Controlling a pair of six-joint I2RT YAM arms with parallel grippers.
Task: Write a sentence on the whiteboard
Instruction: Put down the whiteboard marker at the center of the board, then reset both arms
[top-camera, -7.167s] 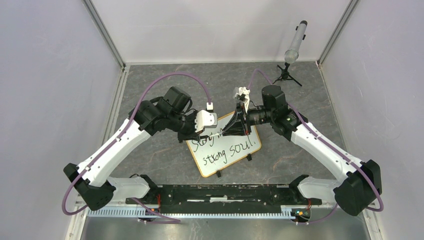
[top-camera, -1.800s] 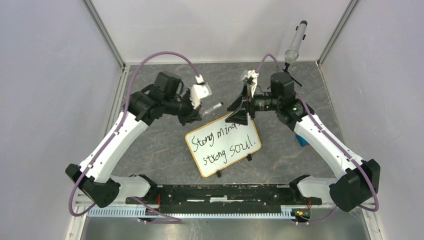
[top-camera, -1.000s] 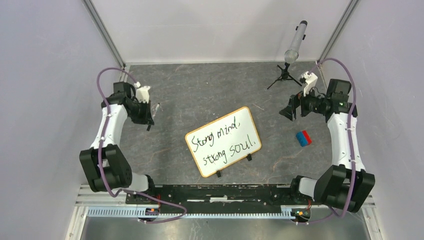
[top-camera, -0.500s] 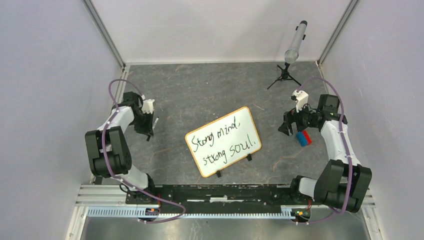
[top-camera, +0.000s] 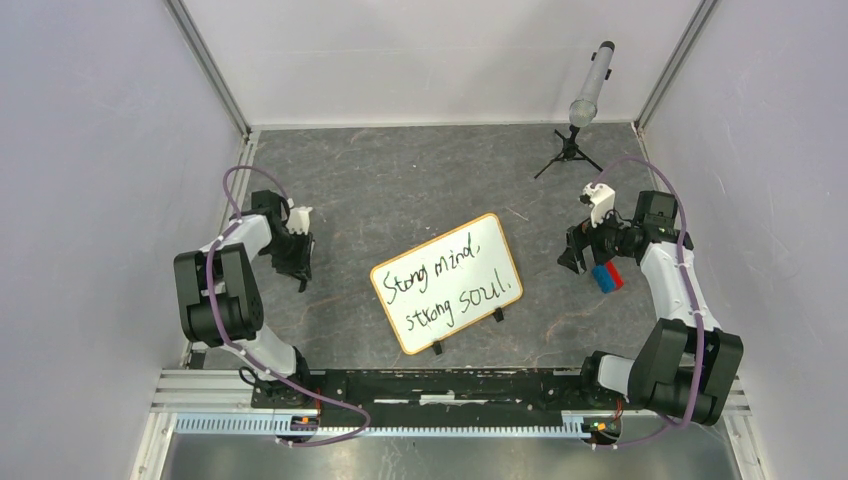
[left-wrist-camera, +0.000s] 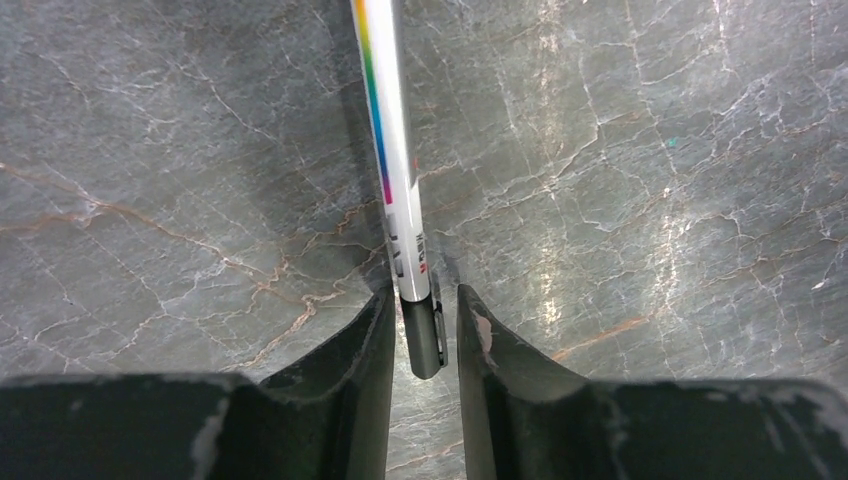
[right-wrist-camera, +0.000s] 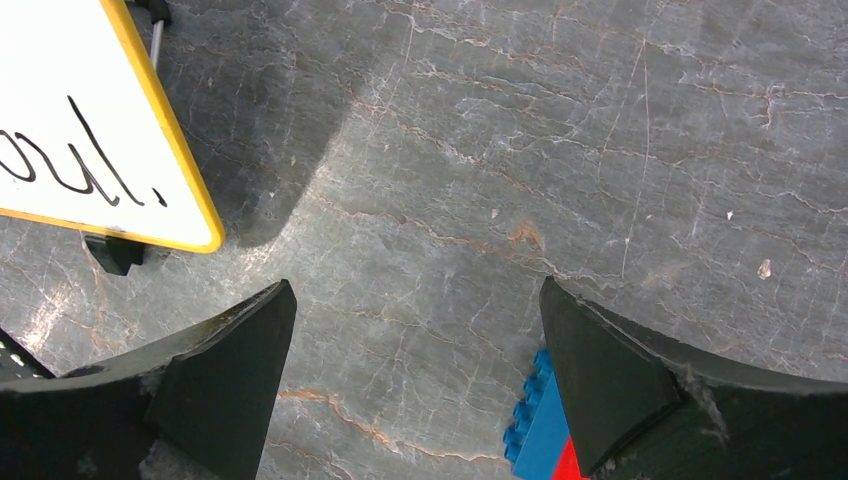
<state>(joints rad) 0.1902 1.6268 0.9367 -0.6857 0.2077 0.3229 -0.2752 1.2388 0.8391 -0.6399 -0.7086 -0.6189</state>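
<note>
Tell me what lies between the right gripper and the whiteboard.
Only bare table separates the right gripper from the whiteboard, as the top external view shows. The red-and-blue block lies on the gripper's other side.

Whole table (top-camera: 420, 180) seen from high above its near edge, left wrist view pointed steeply down and held close over the surface, right wrist view from higher up, whiteboard (right-wrist-camera: 60, 100) corner shared with the overhead view
</note>
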